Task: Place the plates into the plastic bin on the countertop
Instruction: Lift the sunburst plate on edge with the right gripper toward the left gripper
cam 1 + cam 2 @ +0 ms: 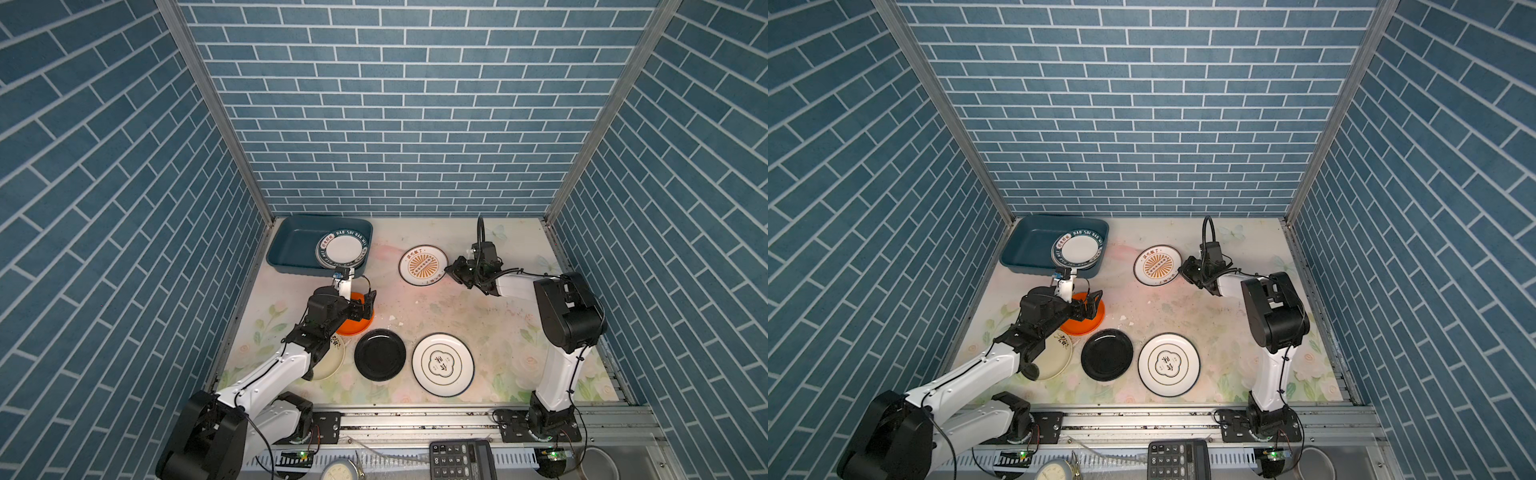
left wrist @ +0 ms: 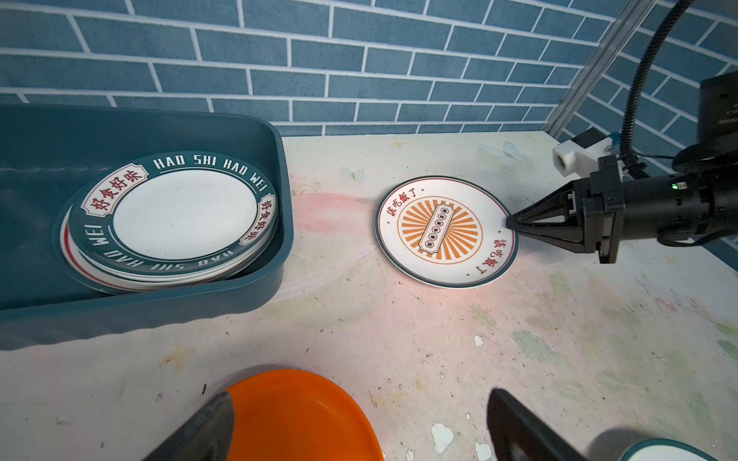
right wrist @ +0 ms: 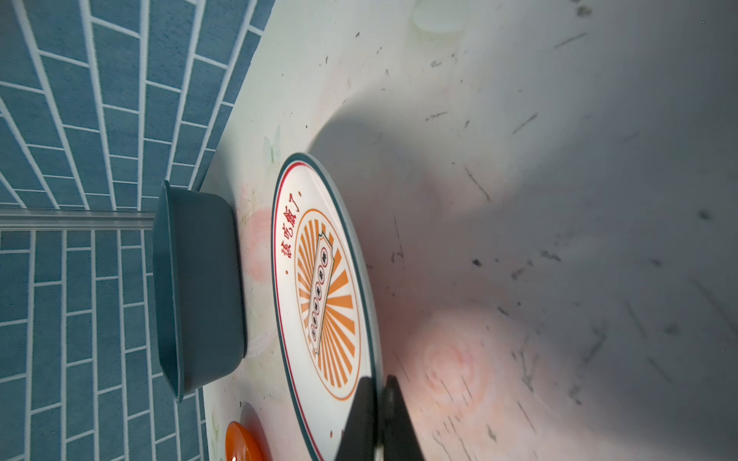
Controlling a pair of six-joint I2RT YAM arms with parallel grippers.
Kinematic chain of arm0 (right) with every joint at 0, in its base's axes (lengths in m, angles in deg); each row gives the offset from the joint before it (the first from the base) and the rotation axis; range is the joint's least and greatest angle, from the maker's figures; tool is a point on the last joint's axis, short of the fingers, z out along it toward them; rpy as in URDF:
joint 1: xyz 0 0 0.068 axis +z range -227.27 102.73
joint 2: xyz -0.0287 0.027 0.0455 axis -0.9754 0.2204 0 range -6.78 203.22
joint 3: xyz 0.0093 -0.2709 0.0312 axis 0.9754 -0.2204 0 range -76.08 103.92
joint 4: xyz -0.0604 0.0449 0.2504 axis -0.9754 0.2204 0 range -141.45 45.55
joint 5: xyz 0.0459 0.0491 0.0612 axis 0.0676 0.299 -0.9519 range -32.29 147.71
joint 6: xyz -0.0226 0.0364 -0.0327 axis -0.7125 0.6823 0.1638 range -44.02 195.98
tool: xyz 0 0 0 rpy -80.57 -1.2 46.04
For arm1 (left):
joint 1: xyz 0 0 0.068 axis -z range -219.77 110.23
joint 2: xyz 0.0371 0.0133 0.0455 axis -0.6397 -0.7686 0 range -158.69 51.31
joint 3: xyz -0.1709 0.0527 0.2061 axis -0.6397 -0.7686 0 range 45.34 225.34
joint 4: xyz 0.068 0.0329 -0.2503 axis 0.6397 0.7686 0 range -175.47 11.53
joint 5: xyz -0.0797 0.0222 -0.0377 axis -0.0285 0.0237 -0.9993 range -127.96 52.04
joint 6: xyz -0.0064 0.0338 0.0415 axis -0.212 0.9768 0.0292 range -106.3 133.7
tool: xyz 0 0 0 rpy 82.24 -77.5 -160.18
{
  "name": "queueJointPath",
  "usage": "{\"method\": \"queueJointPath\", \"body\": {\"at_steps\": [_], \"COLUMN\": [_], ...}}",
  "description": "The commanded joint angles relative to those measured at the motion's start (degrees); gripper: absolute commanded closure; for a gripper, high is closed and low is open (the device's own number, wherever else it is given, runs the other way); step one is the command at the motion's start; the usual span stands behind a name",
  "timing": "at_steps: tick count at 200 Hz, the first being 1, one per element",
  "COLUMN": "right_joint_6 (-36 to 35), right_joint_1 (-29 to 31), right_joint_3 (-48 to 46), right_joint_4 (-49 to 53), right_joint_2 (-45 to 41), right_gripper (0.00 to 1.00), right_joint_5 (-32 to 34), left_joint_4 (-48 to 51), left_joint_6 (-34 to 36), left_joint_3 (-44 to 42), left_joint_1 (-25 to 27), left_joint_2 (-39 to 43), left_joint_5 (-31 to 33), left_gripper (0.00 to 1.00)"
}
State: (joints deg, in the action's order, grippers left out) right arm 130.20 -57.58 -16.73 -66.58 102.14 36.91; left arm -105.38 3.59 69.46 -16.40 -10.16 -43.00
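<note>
My left gripper [image 1: 363, 305] [image 2: 361, 399] hangs open just above the orange plate [image 1: 355, 328] [image 2: 295, 419], one finger over the plate, the other over the countertop [image 1: 457, 307]. My right gripper [image 1: 448, 270] [image 3: 377, 381] is shut on the right rim of the sunburst plate [image 1: 423, 265] [image 2: 439, 231]. At the back left, the teal plastic bin [image 1: 291, 245] [image 2: 40, 159] holds a stack of plates [image 1: 343, 249] [image 2: 183, 211] with a lettered teal rim on top. In front lie a black plate [image 1: 380, 354], a white plate [image 1: 442, 364] and a cream plate [image 1: 332, 361], half under the left arm.
A grey metal rail [image 1: 415, 419] runs along the front edge. Beyond it sit a calculator [image 1: 461, 459], a white dial-faced disc [image 1: 338, 469] and a metal bowl [image 1: 598, 463]. Small white chips [image 1: 395, 320] lie mid-countertop. Blue brick walls close in three sides.
</note>
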Motion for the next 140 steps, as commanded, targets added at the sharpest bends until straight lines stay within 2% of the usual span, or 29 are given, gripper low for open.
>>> {"method": "queueJointPath", "body": {"at_steps": [1,49,78,99,117,140], "right_joint_6": [-2.34,-4.7,-8.79,-12.0,-14.02,-17.04], "right_joint_1": [-0.24,-0.23,-0.26,-0.27,-0.32,-0.34], "right_joint_3": [-2.99,-9.31,-12.29,-12.86,-13.72,-14.59], "right_joint_4": [-2.04,-0.54,1.35,4.32,5.94,9.12], "right_joint_2": [-4.95,-13.61,-19.51,-23.43,-27.38,-32.27], "right_gripper": [1.0,1.0,1.0,1.0,1.0,1.0], "right_joint_5": [2.13,2.95,3.72,3.6,3.14,3.63], "left_joint_4": [-0.04,-1.4,-2.0,-0.58,2.26,2.92], "left_joint_6": [1.16,-1.02,-4.09,-6.93,-11.99,-13.47], "left_joint_3": [1.1,0.49,0.45,2.23,4.83,8.36], "left_joint_1": [1.13,1.19,1.23,1.21,1.18,1.23], "left_joint_2": [0.64,0.01,-1.62,-2.98,-4.57,-6.79], "left_joint_5": [1.52,2.29,3.46,3.17,5.89,3.88], "left_gripper": [0.0,0.01,0.01,0.0,0.0,0.01]}}
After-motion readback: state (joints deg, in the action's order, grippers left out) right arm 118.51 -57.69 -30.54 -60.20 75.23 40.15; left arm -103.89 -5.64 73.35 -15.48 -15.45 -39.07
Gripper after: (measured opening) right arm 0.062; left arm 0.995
